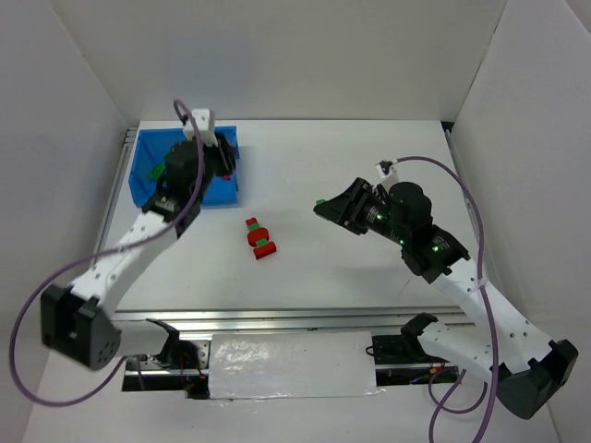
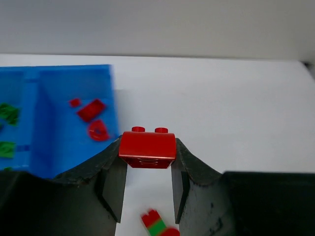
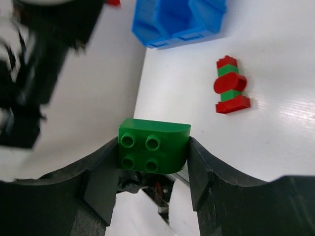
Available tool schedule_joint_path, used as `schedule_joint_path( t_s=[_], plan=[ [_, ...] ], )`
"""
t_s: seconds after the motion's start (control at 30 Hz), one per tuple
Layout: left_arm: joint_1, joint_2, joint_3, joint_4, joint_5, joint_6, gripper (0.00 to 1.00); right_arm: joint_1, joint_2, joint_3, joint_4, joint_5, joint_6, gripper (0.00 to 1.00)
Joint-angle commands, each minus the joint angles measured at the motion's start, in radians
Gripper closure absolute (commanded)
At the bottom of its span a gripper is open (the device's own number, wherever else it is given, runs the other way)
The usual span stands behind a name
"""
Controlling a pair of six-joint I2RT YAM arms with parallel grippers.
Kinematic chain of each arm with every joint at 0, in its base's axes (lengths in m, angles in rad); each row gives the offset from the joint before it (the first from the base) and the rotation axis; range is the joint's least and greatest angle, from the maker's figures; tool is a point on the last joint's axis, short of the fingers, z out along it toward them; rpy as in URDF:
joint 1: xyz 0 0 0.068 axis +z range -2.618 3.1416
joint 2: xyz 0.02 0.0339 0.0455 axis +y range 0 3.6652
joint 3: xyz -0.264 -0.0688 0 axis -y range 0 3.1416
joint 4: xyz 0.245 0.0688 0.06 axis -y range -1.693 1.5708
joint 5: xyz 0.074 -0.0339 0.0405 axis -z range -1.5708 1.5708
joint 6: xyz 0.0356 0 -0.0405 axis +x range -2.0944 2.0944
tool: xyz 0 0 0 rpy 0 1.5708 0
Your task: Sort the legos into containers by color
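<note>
Red brick (image 2: pixel 147 147), studs up, pinched in the left claw (image 2: pixel 147 156). Green four-stud brick (image 3: pixel 154 145) pinched in the right claw (image 3: pixel 153 158).

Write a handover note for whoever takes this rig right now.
Left gripper: shut on a red brick, at the blue bin.
Right gripper: shut on a green brick, away from the bin.
Done: green pieces in one compartment, red pieces in the other.
To do: drop both held bricks, then split and sort the red-green stack on the table.
</note>
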State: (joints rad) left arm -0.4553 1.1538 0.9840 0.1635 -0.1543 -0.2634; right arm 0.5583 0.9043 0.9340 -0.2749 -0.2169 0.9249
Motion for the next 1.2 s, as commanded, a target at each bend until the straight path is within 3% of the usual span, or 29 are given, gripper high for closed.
schedule_joint_path(
  t_s=[0.0, 0.2, 0.33, 0.43, 0.47, 0.53, 0.7, 0.8, 0.83, 0.87, 0.93, 1.03, 1.17],
  plan=[
    [0.151, 0.232, 0.245, -0.223, -0.31, -0.174, 1.0, -0.001, -0.008, -0.009, -0.015, 0.036, -0.052, 1.0],
    [0.282, 0.608, 0.62, -0.407, -0.28, -0.269, 0.81, 0.011, 0.01, -0.011, -0.035, 0.043, -0.098, 1.0],
    [0.302, 0.736, 0.711, -0.446, -0.254, -0.287, 0.62, 0.014, 0.021, -0.018, -0.029, 0.048, -0.115, 1.0],
    [0.319, 0.777, 0.723, -0.44, -0.217, -0.303, 0.44, 0.014, 0.041, -0.015, -0.023, 0.033, -0.124, 1.0],
    [0.323, 0.788, 0.726, -0.44, -0.217, -0.307, 0.33, 0.014, 0.047, -0.014, -0.02, 0.028, -0.127, 1.0],
    [0.333, 0.79, 0.731, -0.447, -0.212, -0.321, 0.01, 0.014, 0.057, -0.014, -0.012, 0.017, -0.127, 1.0],
    [0.34, 0.69, 0.681, -0.432, -0.148, -0.297, 0.0, 0.014, 0.091, -0.011, 0.005, -0.002, -0.133, 1.0],
    [0.337, 0.474, 0.465, -0.239, 0.127, -0.241, 0.0, 0.014, 0.123, 0.009, 0.011, -0.042, -0.132, 1.0],
    [0.33, 0.317, 0.268, -0.144, 0.295, -0.232, 0.0, 0.011, 0.13, 0.011, 0.029, -0.064, -0.129, 1.0],
    [0.302, 0.24, 0.149, -0.014, 0.391, -0.188, 0.0, 0.011, 0.133, 0.012, 0.04, -0.085, -0.118, 1.0],
    [0.203, 0.026, -0.126, 0.416, 0.526, -0.113, 0.0, 0.011, 0.131, 0.014, 0.074, -0.145, -0.089, 1.0],
    [0.089, -0.128, -0.278, 0.495, 0.594, -0.042, 0.0, 0.017, 0.13, 0.022, 0.101, -0.199, -0.067, 1.0],
    [-0.114, -0.207, -0.355, 0.537, 0.702, 0.03, 0.01, 0.02, 0.125, -0.024, 0.25, -0.352, 0.038, 0.98]
  ],
)
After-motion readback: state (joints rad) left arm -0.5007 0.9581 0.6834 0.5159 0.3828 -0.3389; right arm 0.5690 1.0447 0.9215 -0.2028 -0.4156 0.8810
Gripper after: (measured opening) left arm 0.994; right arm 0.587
